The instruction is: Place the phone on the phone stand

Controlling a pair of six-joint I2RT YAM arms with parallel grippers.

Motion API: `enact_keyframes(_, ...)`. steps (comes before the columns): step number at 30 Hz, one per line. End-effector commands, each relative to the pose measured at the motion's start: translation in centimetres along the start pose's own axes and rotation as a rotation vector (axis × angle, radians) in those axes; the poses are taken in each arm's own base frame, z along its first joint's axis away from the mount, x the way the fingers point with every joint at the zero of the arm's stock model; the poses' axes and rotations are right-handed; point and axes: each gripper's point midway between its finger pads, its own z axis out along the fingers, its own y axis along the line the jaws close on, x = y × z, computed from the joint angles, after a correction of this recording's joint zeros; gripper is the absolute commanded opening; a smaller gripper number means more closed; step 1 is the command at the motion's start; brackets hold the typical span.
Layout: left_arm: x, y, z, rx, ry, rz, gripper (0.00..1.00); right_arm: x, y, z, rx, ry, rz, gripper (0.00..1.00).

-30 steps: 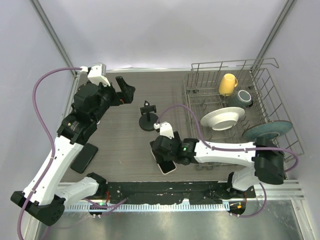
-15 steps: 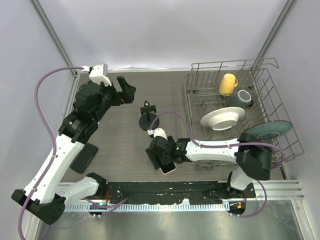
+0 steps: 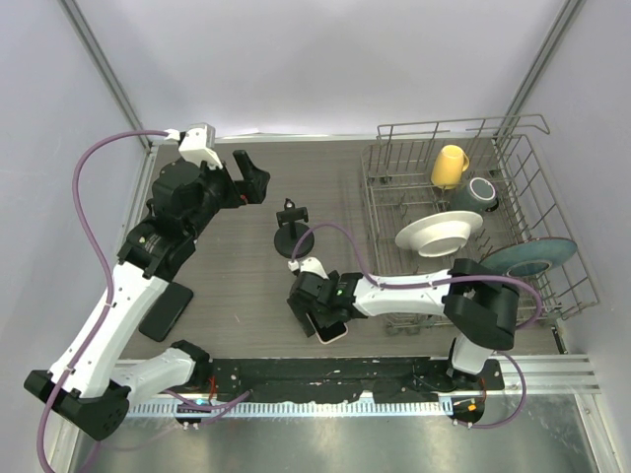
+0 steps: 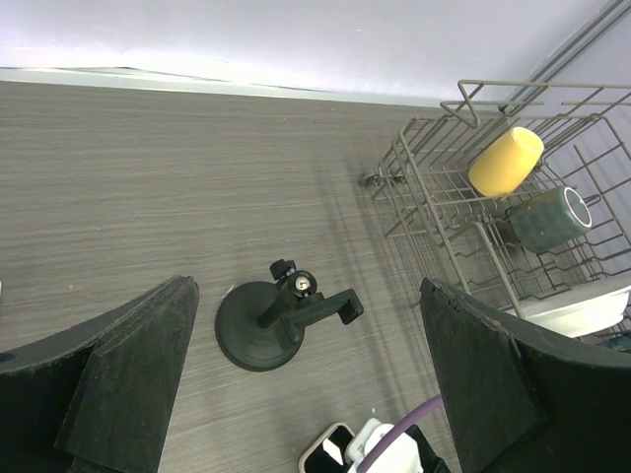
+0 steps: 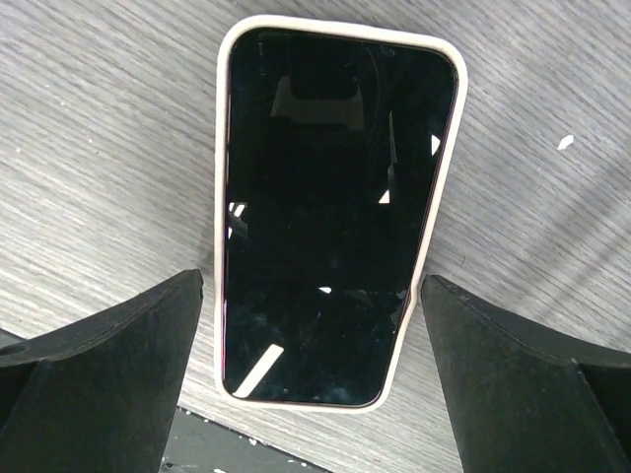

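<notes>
A phone in a white case (image 5: 330,212) lies flat, screen up, on the grey table near the front edge; in the top view (image 3: 333,331) most of it is hidden under my right wrist. My right gripper (image 3: 317,317) is open and low over it, one finger on each side of the phone's near end, not touching it. The black phone stand (image 3: 293,236) stands upright at mid-table, its clamp on a round base; it also shows in the left wrist view (image 4: 281,317). My left gripper (image 3: 248,181) is open and empty, held high left of and behind the stand.
A wire dish rack (image 3: 473,222) at the right holds a yellow cup (image 3: 450,166), a dark mug (image 3: 482,194), a white bowl (image 3: 439,235) and a blue-grey plate (image 3: 528,256). A second dark phone (image 3: 168,309) lies at the left by the left arm.
My right gripper has moved down and slightly toward the front along the phone, so more of the phone is hidden under the wrist. My left arm has barely shifted.
</notes>
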Motion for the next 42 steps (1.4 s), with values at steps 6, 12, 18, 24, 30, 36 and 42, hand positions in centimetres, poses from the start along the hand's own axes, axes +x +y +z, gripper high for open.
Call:
enact_keyframes(6,-1.5,-0.9,-0.2,0.035,-0.041,0.002,1.00,-0.7,-0.4,0.8,0.083,0.008,0.053,0.98)
enact_keyframes(12,-1.6,-1.0,-0.4,0.040,-0.046,0.002,1.00,-0.1,-0.7,1.4,0.124,0.030,0.099,0.90)
enact_keyframes(18,-1.6,-1.1,-0.4,0.047,-0.046,0.001,1.00,0.4,-1.2,1.6,0.152,0.044,0.102,0.47)
enact_keyframes(24,-1.2,-1.7,-0.2,0.073,-0.026,0.003,1.00,-3.0,-1.9,-0.6,0.152,-0.124,0.111,0.00)
enact_keyframes(30,0.1,-3.3,0.6,0.151,0.040,0.008,1.00,-8.4,-2.5,-5.5,0.088,-0.407,0.207,0.00)
enact_keyframes(36,0.9,-5.2,0.7,0.251,0.084,-0.028,0.94,-12.1,-4.9,-12.3,0.035,-0.687,0.335,0.00)
enact_keyframes(42,2.2,-8.2,0.8,0.419,0.163,-0.061,0.86,-14.9,-7.5,-18.5,0.001,-0.881,0.389,0.00)
